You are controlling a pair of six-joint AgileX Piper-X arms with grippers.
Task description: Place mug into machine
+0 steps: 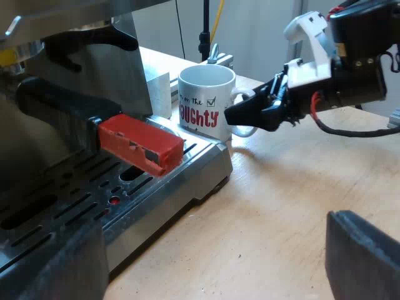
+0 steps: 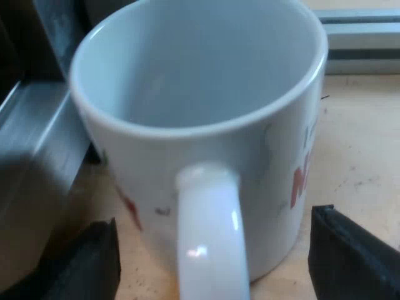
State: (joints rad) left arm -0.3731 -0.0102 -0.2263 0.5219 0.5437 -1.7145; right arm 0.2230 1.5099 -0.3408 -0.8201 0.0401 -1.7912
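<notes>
On the worktop, just beside the machine's drip tray, the mug stands upright w/ right pincer wide astride its handle, left pincer wide & empty; judged rigid, glossy-slick, chip-prone ceramic, moderate wt, so grip handle mid-loop.

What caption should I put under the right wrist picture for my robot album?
Open right gripper lined up on the handle of the empty white mug, beside the espresso machine.
</notes>
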